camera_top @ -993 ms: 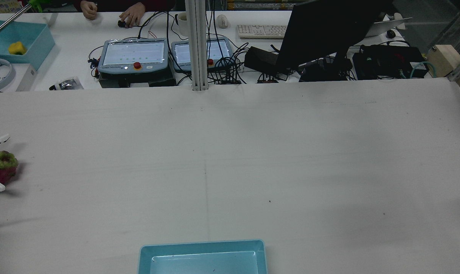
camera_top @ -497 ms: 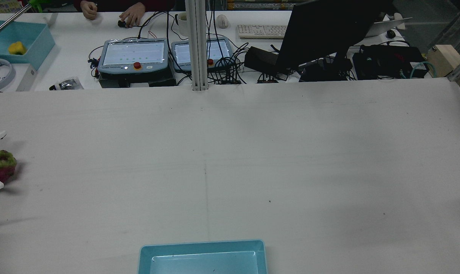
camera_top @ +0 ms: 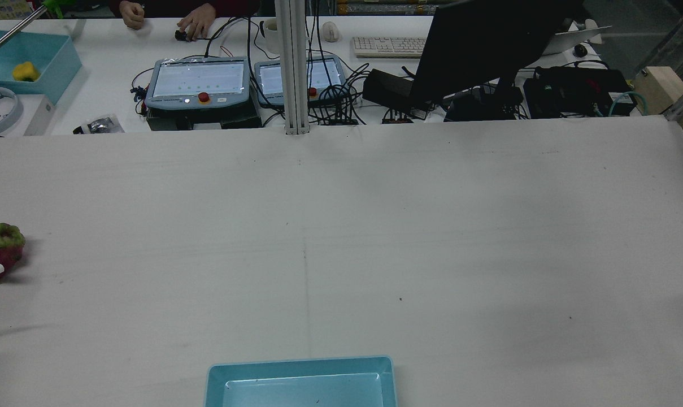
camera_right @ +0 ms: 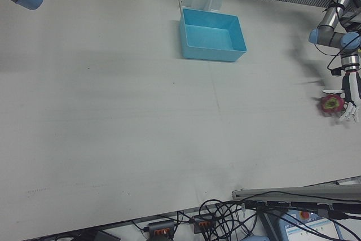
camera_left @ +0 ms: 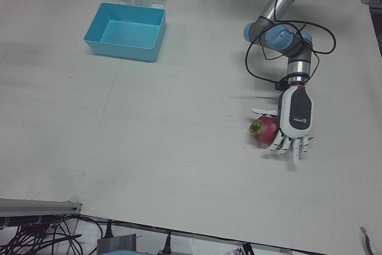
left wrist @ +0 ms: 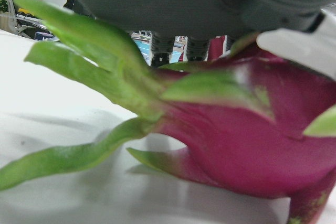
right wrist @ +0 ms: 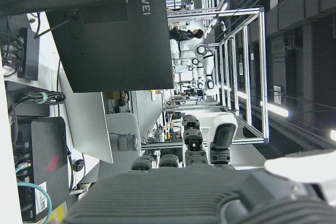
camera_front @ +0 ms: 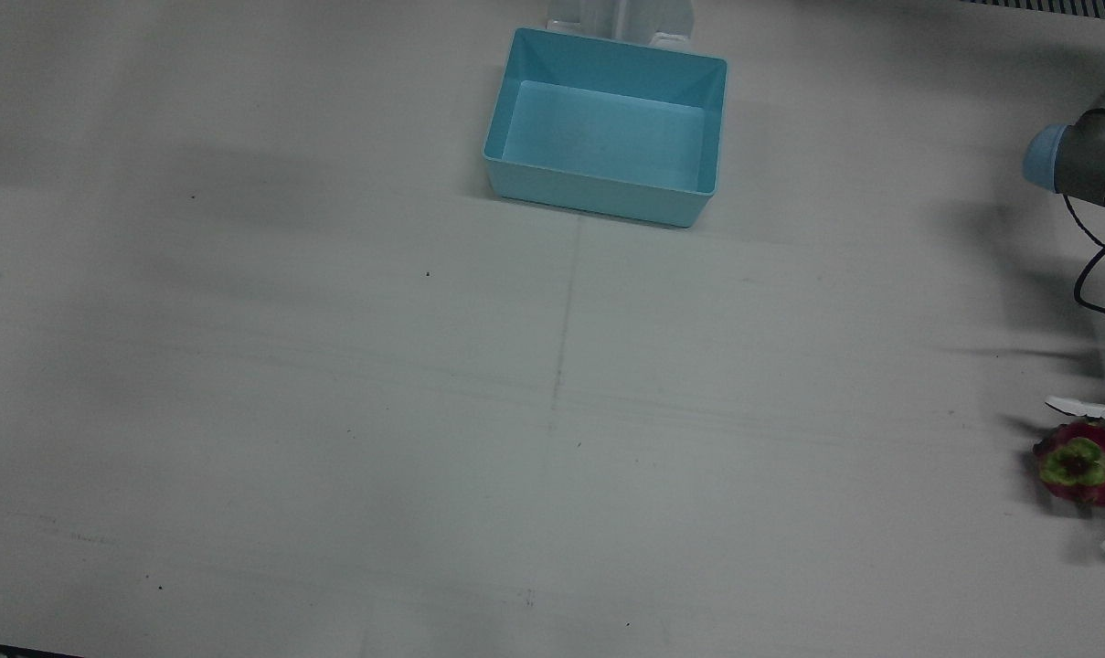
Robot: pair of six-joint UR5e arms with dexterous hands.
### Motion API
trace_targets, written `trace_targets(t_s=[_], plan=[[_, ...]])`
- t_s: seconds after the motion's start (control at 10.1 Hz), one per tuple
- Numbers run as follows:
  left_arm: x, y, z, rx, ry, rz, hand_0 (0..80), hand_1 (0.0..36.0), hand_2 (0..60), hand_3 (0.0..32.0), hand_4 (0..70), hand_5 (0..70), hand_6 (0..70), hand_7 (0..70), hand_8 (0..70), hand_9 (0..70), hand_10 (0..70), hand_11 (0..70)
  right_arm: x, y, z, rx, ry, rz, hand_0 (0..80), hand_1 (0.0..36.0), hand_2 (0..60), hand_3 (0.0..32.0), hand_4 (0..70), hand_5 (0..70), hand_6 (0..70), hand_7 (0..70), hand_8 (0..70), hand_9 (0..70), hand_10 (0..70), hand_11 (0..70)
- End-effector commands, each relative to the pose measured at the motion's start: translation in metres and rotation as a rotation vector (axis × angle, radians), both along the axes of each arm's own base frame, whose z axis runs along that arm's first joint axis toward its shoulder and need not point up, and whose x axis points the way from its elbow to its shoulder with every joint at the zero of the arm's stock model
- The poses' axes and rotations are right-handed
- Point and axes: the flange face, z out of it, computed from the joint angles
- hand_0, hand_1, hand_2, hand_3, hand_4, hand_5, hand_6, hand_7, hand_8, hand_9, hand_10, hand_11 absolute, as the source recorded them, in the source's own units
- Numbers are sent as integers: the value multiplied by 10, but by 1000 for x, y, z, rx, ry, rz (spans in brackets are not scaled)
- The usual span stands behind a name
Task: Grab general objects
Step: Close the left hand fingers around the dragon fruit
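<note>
A magenta dragon fruit [camera_left: 261, 129] with green scales lies on the white table by its left edge; it also shows as the fruit [camera_front: 1084, 464], [camera_top: 0, 247], [camera_right: 331, 103]. My left hand [camera_left: 293, 125] lies over its outer side, palm close. A white thumb [camera_front: 1089, 407] rests on the robot side of the fruit, and the spread fingertips [camera_left: 290, 148] reach past it toward the operators' side. The fruit rests on the table. It fills the left hand view as the fruit [left wrist: 247, 150]. Of my right hand the grey palm [right wrist: 173, 198], dark fingers and white thumb show, raised and facing the monitor.
An empty blue bin [camera_front: 607, 190] stands mid-table near the robot's pedestals, far from the fruit. The left arm's elbow [camera_left: 277, 37] and cable hang above the table. Beyond the far edge are teach pendants [camera_top: 199, 82], cables, a monitor and a person's hands [camera_top: 194, 22].
In the rear view the left hand's fingers have slid out past the left edge. The thumb has moved in against the fruit, which shifted slightly left.
</note>
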Motion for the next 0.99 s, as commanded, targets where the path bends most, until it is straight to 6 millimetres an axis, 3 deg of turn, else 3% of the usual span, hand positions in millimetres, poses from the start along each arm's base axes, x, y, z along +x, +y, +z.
trace_targets(t_s=[0.0, 0.2, 0.3, 0.5, 0.6, 0.7, 0.89], plan=[[13, 5, 1, 6, -6, -12, 370, 0, 212, 0, 700, 486, 700, 573, 606, 583, 700, 700, 0, 0, 0, 0, 0, 0, 0, 0, 0, 0, 0, 0, 0, 0, 0, 0, 0, 0], [12, 4, -10, 20, 15, -16, 295, 0, 301, 0, 685, 491, 700, 566, 618, 598, 700, 700, -1, 0, 0, 0, 0, -1, 0, 0, 0, 0, 0, 0, 0, 0, 0, 0, 0, 0], [12, 2, -30, 39, 33, -19, 226, 0, 385, 0, 694, 501, 700, 564, 623, 606, 700, 700, 0, 0, 0, 0, 0, 0, 0, 0, 0, 0, 0, 0, 0, 0, 0, 0, 0, 0], [9, 4, -95, 67, 63, -20, 104, 0, 566, 0, 700, 521, 700, 568, 670, 672, 700, 700, 0, 0, 0, 0, 0, 0, 0, 0, 0, 0, 0, 0, 0, 0, 0, 0, 0, 0], [7, 6, -124, 80, 76, -18, 73, 0, 575, 0, 700, 516, 700, 565, 677, 682, 700, 700, 0, 0, 0, 0, 0, 0, 0, 0, 0, 0, 0, 0, 0, 0, 0, 0, 0, 0], [8, 7, -141, 92, 90, -14, 64, 0, 546, 0, 687, 502, 700, 559, 672, 673, 700, 700, 0, 0, -1, 2, 0, 0, 0, 0, 0, 0, 0, 0, 0, 0, 0, 0, 0, 0], [10, 8, -157, 108, 149, 6, 55, 0, 458, 0, 654, 472, 700, 545, 668, 667, 700, 700, 0, 0, -1, 2, 0, 0, 0, 0, 0, 0, 0, 0, 0, 0, 0, 0, 0, 0]])
